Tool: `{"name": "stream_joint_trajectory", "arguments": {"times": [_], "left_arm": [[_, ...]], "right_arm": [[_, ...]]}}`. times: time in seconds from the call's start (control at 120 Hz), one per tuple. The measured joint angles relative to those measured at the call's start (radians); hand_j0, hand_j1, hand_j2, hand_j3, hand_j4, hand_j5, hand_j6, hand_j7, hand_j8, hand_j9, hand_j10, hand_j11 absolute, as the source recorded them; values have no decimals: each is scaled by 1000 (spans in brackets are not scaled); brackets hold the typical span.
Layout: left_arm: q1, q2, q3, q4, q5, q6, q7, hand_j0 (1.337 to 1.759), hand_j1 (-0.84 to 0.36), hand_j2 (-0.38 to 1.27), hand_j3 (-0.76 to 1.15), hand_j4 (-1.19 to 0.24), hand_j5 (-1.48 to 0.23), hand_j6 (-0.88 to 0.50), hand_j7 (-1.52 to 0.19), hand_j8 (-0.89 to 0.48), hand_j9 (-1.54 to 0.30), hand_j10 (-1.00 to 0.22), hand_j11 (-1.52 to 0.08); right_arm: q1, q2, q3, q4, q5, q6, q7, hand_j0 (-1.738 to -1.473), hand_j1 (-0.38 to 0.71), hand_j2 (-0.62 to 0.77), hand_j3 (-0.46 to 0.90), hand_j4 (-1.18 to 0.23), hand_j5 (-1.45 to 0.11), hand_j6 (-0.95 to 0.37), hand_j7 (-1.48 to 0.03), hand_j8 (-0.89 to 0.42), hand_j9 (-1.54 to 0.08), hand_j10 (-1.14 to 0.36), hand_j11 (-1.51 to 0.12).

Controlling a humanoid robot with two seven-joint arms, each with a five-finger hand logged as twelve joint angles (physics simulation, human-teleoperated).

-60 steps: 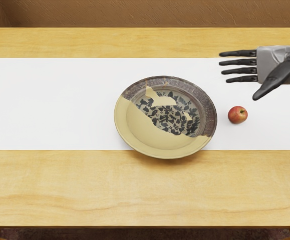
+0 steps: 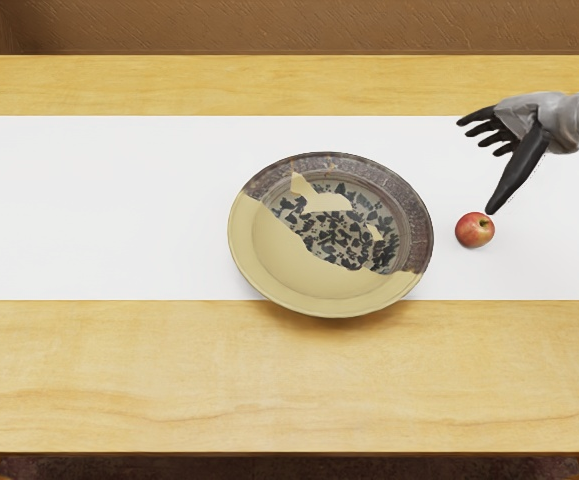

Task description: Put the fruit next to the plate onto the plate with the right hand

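Observation:
A small red apple [image 2: 474,229] lies on the white table runner just right of the plate [image 2: 269,270], a round dish, cream and brown with a dark speckled pattern. My right hand [image 2: 502,150] reaches in from the right edge, above and slightly right of the apple. Its fingers are spread and hold nothing, and the thumb points down toward the apple, its tip just short of it. The left arm does not show.
A white runner [image 2: 99,210] crosses the wooden table [image 2: 269,380] from left to right under the plate and the apple. A brown wall runs along the far edge of the table.
My right hand has turned, so the fingers now point toward the plate at a slant, and the thumb has swung down closer to the apple. The apple and plate have not moved.

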Motion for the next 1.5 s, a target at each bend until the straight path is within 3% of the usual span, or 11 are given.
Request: {"name": "stream_joint_trajectory", "arguments": {"times": [0.292,0.575,0.708,0.875,0.925,1.083,1.225,1.5], "left_arm": [[0,0,0,0,0,0,0,1658,73,46,0,-230,-299,-230,-299,-230,-299,-230,-299],[0,0,0,0,0,0,0,1658,73,46,0,-230,-299,-230,-299,-230,-299,-230,-299],[0,0,0,0,0,1,0,1658,73,46,0,-230,-299,-230,-299,-230,-299,-230,-299],[0,0,0,0,0,0,0,1658,73,46,0,-230,-299,-230,-299,-230,-299,-230,-299],[0,0,0,0,0,0,0,1658,73,46,0,-230,-299,-230,-299,-230,-299,-230,-299],[0,0,0,0,0,0,0,1658,73,46,0,-230,-299,-230,-299,-230,-299,-230,-299],[0,0,0,0,0,0,0,1658,73,46,0,-230,-299,-230,-299,-230,-299,-230,-299],[0,0,0,0,0,0,0,1658,73,46,0,-230,-299,-230,-299,-230,-299,-230,-299]], "right_arm": [[-32,26,-110,151,-21,-304,0,-1658,-183,-27,0,-143,-181,-144,-181,-143,-181,-142,-181],[-160,54,-132,198,-170,-538,0,-1658,-164,-29,0,-159,-203,-160,-203,-159,-203,-159,-203],[-181,103,-188,212,-253,-701,0,-1658,-157,-30,0,-164,-210,-166,-210,-165,-210,-164,-210],[-203,141,-260,223,-322,-756,0,-1658,-123,-36,0,-192,-247,-193,-246,-191,-247,-192,-246],[-207,147,-269,227,-336,-762,0,-1658,-103,-39,0,-213,-266,-212,-269,-147,-268,-190,-269],[-211,153,-279,227,-362,-770,0,-1658,-49,-45,0,-272,-317,-262,-328,-106,-325,-165,-329],[-224,153,-278,183,-383,-769,0,-1658,20,-52,-1,-341,-389,-324,-408,-284,-402,-301,-404],[-255,193,-264,72,-378,-771,0,-1657,114,-65,0,-420,-491,-368,-512,-372,-503,-405,-504]]}}
